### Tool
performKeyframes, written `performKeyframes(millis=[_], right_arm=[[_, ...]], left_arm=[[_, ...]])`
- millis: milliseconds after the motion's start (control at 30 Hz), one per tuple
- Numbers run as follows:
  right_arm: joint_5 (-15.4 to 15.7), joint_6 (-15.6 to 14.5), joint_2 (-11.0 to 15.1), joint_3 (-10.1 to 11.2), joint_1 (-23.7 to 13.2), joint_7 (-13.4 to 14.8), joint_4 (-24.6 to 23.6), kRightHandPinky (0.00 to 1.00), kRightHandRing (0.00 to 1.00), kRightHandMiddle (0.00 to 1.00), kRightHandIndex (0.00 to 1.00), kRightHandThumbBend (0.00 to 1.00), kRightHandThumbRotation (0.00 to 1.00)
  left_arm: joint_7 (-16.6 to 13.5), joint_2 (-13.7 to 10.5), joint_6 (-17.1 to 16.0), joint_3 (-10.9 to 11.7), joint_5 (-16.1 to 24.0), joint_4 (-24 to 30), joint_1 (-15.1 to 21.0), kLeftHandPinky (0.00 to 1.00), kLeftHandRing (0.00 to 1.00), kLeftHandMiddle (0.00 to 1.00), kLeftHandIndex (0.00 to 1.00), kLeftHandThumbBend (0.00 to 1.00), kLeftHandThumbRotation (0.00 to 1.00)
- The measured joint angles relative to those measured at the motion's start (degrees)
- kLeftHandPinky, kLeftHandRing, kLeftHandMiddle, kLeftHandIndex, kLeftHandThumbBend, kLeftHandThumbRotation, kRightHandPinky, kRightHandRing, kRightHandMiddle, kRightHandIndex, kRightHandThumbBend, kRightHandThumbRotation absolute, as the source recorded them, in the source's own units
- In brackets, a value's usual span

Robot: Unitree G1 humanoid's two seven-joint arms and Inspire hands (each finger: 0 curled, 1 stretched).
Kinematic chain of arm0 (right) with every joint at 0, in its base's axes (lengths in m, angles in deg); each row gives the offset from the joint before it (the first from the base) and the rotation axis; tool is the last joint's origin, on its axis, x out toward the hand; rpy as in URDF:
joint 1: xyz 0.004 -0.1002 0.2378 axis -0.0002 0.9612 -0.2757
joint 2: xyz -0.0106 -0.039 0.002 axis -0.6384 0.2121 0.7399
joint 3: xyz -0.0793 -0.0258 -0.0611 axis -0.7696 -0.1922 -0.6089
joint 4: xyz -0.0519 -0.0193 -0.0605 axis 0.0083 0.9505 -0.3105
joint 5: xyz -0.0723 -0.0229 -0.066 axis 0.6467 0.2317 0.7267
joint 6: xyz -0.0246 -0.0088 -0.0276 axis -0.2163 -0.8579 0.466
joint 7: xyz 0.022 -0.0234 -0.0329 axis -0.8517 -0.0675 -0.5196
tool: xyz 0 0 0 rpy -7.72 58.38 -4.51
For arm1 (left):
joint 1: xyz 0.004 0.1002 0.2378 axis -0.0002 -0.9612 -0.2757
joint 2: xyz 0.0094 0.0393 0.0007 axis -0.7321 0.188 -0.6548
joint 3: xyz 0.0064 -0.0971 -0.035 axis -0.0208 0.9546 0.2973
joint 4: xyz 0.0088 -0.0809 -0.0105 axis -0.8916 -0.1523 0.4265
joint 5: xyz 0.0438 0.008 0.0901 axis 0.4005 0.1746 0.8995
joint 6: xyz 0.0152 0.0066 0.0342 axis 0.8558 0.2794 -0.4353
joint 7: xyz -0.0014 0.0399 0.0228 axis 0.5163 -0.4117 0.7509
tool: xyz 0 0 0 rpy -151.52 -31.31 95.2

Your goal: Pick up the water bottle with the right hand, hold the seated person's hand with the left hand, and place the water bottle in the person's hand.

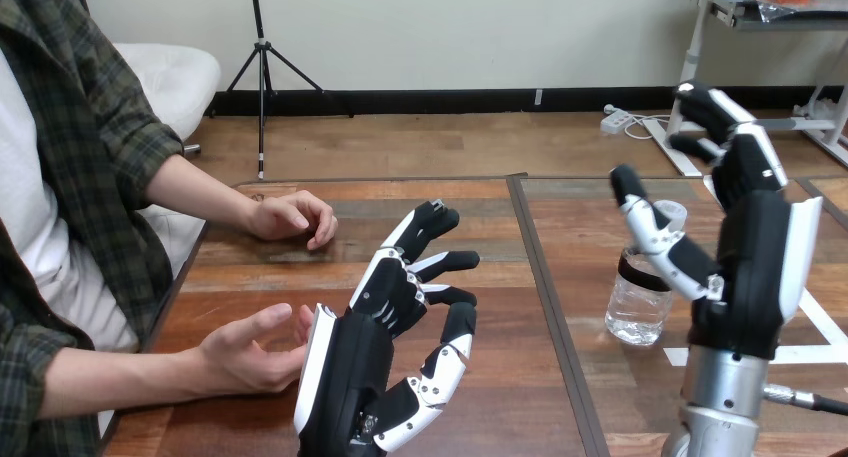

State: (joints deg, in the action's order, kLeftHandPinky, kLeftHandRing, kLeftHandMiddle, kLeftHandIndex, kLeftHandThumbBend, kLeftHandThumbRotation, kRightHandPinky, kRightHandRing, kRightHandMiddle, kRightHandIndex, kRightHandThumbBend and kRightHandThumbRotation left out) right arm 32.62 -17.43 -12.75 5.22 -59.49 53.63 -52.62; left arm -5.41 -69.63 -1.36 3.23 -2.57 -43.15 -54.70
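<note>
A clear water bottle point(641, 295) with a dark label band and white cap stands upright on the table at the right. My right hand point(748, 267) is raised just right of it, fingers spread and open, thumb reaching over the bottle's top without closing on it. My left hand point(375, 347) hovers open over the table's left half, fingers bent toward the thumb. The person's nearer hand point(250, 352) lies palm-up at the left, its fingertips touching the back edge of my left hand. The person's farther hand point(292, 218) rests loosely curled on the table.
The wooden table point(520, 377) has a dark seam running down its middle between my two hands. White tape marks point(815, 337) lie on the table at the right, behind my right hand.
</note>
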Motion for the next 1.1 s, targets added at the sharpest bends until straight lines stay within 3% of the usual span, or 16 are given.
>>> performKeyframes(millis=[400, 733, 1100], right_arm=[[-0.16, -1.21, 0.80, 0.65, -1.22, 1.14, 1.58, 0.80, 0.86, 0.85, 0.78, 0.56, 0.00], [-3.94, -4.12, 0.83, 0.72, -2.15, -1.37, 4.20, 0.93, 0.94, 0.91, 0.84, 0.56, 0.00], [-5.77, -7.81, 0.85, 0.90, -2.49, -3.20, 6.50, 0.97, 0.95, 0.93, 0.87, 0.57, 0.00]], left_arm=[[-0.39, 0.00, 0.05, 0.01, 0.11, 0.00, 0.00, 0.60, 0.74, 0.87, 0.89, 0.29, 0.00], [-0.37, 0.00, 0.07, -0.09, 0.02, 0.00, 0.00, 0.60, 0.75, 0.87, 0.89, 0.28, 0.00], [-0.32, 0.00, 0.07, -0.13, -0.03, 0.00, 0.01, 0.60, 0.75, 0.87, 0.90, 0.27, 0.00]])
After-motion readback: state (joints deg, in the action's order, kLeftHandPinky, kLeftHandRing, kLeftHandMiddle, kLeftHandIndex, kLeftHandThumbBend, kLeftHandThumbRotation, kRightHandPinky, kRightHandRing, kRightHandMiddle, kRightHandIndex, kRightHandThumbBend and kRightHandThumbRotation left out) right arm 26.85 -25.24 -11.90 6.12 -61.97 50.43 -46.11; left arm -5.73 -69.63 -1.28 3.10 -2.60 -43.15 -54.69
